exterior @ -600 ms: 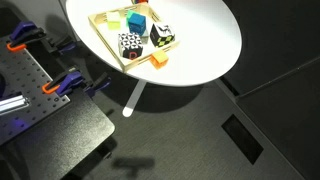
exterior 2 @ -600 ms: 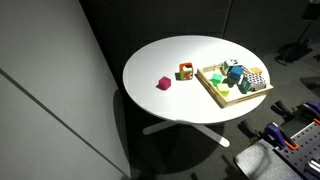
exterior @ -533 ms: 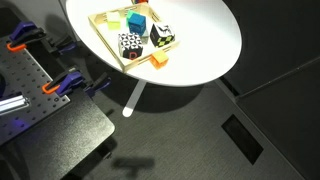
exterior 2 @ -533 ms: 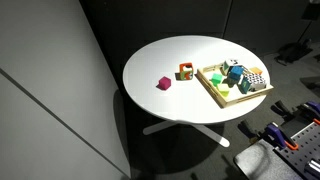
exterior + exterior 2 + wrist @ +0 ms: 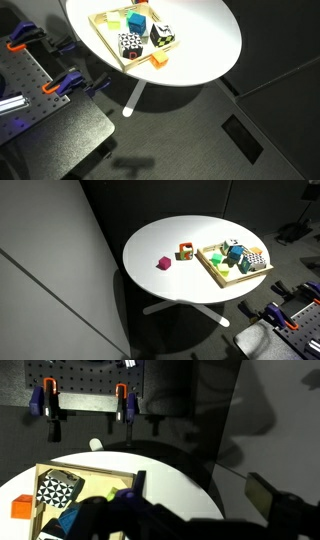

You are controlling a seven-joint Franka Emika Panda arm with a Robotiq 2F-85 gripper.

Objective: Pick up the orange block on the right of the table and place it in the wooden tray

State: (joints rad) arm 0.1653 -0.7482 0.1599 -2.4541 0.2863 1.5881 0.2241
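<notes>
The orange block (image 5: 160,61) lies on the round white table (image 5: 205,35) just outside the wooden tray (image 5: 103,38), near the table's edge. It also shows in an exterior view (image 5: 186,251) and in the wrist view (image 5: 22,508), beside the tray (image 5: 85,471). The tray (image 5: 212,268) holds a black-and-white patterned cube (image 5: 130,44), a blue cube (image 5: 137,22) and other blocks. My gripper (image 5: 200,488) shows only in the wrist view, open and empty, high above the table's edge and well away from the orange block.
A pink block (image 5: 163,263) lies alone on the table, away from the tray. A black perforated bench with orange-and-blue clamps (image 5: 62,85) stands next to the table; the clamps (image 5: 122,400) also show in the wrist view. The floor is dark.
</notes>
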